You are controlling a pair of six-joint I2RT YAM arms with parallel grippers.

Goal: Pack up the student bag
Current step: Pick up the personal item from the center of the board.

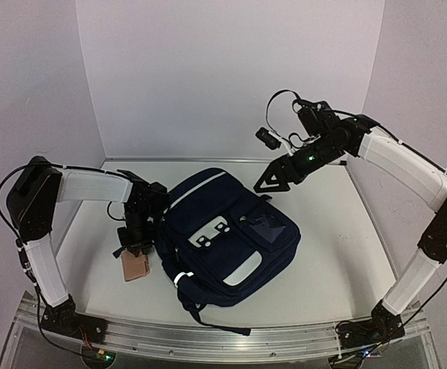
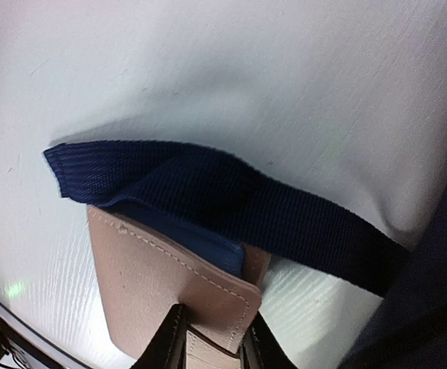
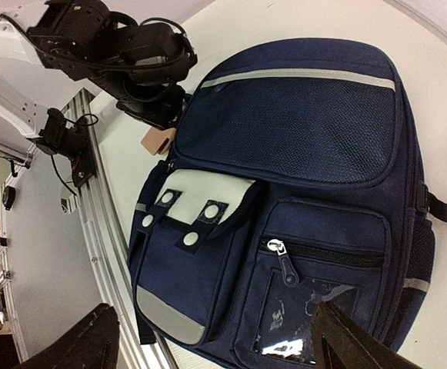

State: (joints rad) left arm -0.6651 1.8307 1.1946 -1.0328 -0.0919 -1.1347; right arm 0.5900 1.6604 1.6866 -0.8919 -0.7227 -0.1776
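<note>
The student bag (image 1: pixel 227 238) is a dark navy backpack lying flat mid-table, front up, with a white flap pocket (image 3: pixel 200 200) and a zipped pocket (image 3: pixel 323 254). My left gripper (image 1: pixel 135 244) is at the bag's left side, shut on a tan leather wallet (image 2: pixel 169 284) with a blue lining, which also shows in the top view (image 1: pixel 136 267). A navy webbing strap (image 2: pixel 208 192) of the bag lies just beyond the wallet. My right gripper (image 1: pixel 269 181) hovers open and empty above the bag's far right corner; its fingertips (image 3: pixel 354 342) frame the bag from above.
White walls enclose the table (image 1: pixel 331 254) at the back and sides. A metal rail (image 1: pixel 285 334) runs along the near edge. A black strap end (image 1: pixel 223 327) of the bag trails toward that rail.
</note>
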